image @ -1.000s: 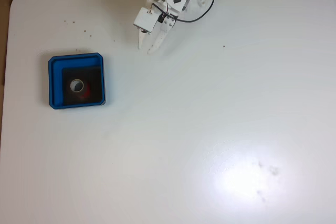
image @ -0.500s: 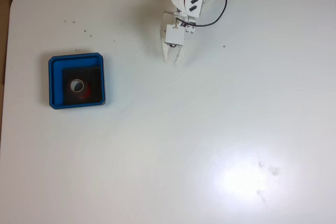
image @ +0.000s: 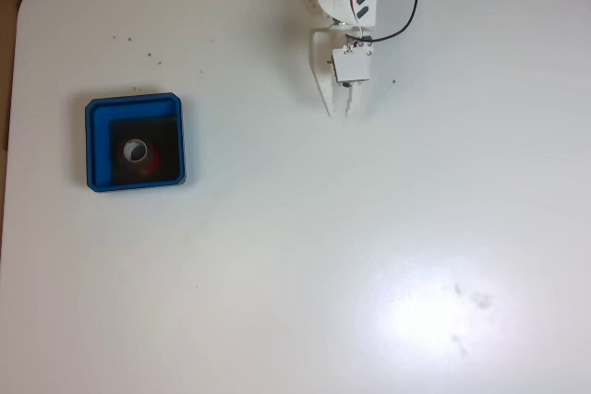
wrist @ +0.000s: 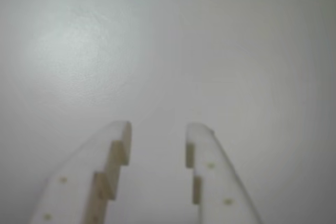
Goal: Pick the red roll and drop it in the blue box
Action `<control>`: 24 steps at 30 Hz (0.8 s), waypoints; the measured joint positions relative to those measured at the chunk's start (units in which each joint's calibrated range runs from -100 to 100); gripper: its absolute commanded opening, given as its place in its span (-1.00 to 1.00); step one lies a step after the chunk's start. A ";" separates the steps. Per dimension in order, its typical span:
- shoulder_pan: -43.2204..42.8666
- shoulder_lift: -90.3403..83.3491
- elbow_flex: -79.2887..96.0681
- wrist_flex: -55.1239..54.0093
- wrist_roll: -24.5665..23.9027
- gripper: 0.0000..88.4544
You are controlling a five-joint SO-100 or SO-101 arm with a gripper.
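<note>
Roll [image: 138, 151], red, lies inside blue box [image: 135, 142] on black floor. Gripper [image: 338, 112] well right of box, jaws apart, empty.

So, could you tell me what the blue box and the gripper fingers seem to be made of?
The blue box looks like moulded plastic: uniform bright colour, rounded corners. The gripper fingers look like matte white plastic, possibly 3D-printed, with stepped inner edges that show tan.

The big white counter [image: 295, 256] has a rounded corner at the top left. A few tiny dark specks [image: 129, 40] sit near that corner. A bright shiny spot [image: 434, 316] glows on it.
</note>
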 measured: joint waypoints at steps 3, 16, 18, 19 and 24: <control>0.30 0.00 0.00 0.00 0.00 -0.80; 0.20 0.00 0.00 0.00 0.00 -0.98; 0.20 0.00 0.00 0.00 0.00 -0.98; 0.20 0.00 0.00 0.00 0.00 -0.98; 0.20 0.00 0.00 0.00 0.00 -0.98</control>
